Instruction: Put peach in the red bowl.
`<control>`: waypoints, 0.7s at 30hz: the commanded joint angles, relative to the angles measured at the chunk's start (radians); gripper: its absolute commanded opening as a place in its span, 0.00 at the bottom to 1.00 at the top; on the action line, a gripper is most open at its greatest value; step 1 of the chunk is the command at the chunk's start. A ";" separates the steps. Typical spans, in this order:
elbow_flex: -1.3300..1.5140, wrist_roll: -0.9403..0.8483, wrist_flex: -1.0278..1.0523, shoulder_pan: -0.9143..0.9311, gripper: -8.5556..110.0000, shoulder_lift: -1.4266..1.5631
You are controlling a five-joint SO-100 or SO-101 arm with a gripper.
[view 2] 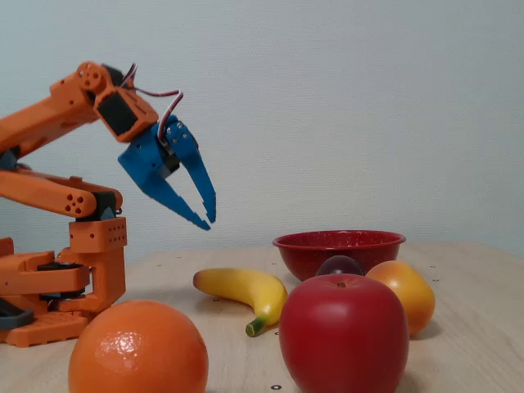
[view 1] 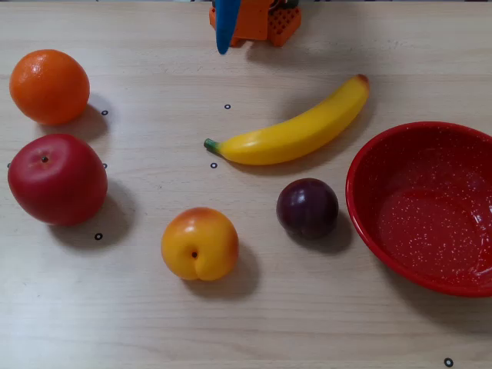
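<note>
Peach (view 1: 199, 244) resting on the pale wood-grain table (view 1: 307, 323), low and centre-left in the top-down fixed view, stem dimple facing up, crease running toward the near edge. Smooth, rounded, yellow-orange with a red blush. Partly hidden behind the apple (view 2: 344, 333) in the side fixed view. Just right of it in the top-down view, a dark purple plum (view 1: 307, 207), apart from it; beyond that, the red bowl (view 1: 361, 204), glossy, white-speckled inside, wide and shallow, empty. Above, a slick yellow banana (view 1: 296, 131) lying diagonally. At left, the glossy red apple (view 1: 57, 178) and a dimpled orange (view 1: 49, 86).

Gripper (view 2: 205, 220) raised high above the table near the orange base, well apart from every fruit, holding nothing. Blue tapered fingers (view 2: 201, 184) seemingly parted a little at the tips, though hard to gauge from this side angle.

Step in hand, by judgement: reaching toward the peach, nothing grasped yet. Best done by swinging clear over the banana, spreading the jaws wider than the fruit, descending straight down and closing across its widest girth. Smooth round skin likely to slip or roll under an off-centre pinch.
</note>
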 commanded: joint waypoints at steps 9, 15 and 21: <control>-0.541 -0.048 0.112 0.091 0.07 -0.442; -0.882 -0.044 0.227 0.110 0.07 -0.762; -1.175 -0.035 0.341 0.106 0.07 -1.039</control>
